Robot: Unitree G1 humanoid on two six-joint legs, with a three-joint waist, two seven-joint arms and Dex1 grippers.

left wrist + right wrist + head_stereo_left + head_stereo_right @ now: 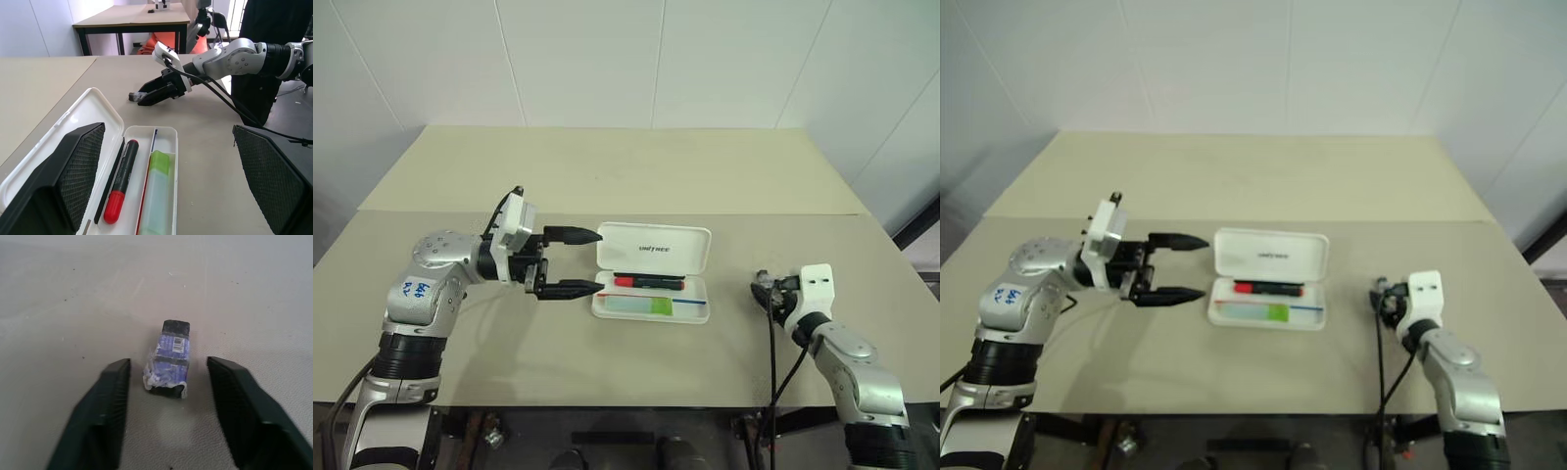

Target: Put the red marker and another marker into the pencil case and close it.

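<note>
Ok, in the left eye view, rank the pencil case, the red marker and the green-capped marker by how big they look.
1. The pencil case, open, by far the largest.
2. The red marker, lying in the case's tray.
3. The green-capped marker, beside it, looks about as long but thicker, so ranks 2 and 3 are unsure.

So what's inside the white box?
Inside the open pencil case lie the red marker and a green-capped marker, side by side. Whatever is underneath them is covered.
</note>
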